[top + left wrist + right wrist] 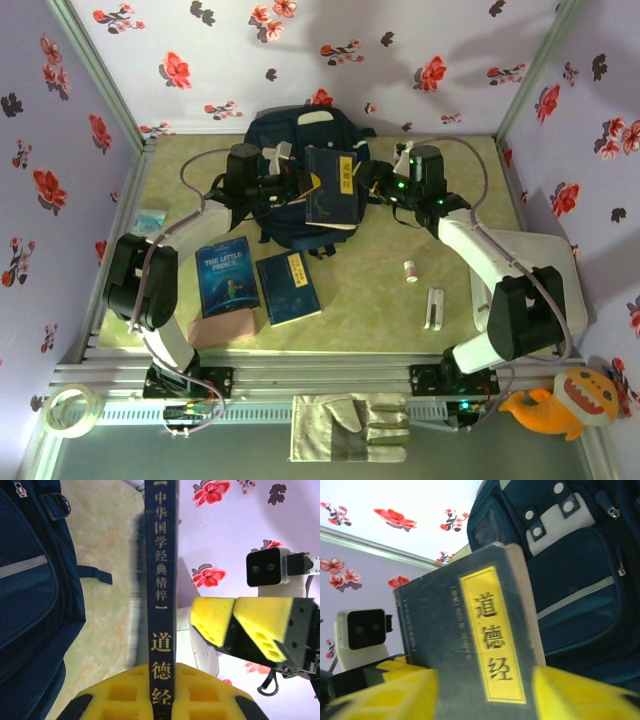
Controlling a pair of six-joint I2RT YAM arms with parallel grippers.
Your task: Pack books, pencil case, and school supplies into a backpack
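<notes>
From above, a navy book (332,188) is seen held over the backpack (262,132) at the far side of the desk (400,320). At the left wrist, its spine is clamped by the left fingers (115,695), and the right fingers (262,630) are seen beside it, apart. At the right wrist, those fingers are spread wide, with the book's cover between them.

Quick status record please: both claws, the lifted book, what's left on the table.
left claw: shut on dark navy paperback with yellow label
right claw: open, close beside that paperback
paperback position: raised at the large navy fabric backpack
unpacked on table: blue illustrated paperback; second navy yellow-labelled paperback; flat pale pink pouch; tiny white tube; slim white bar
</notes>
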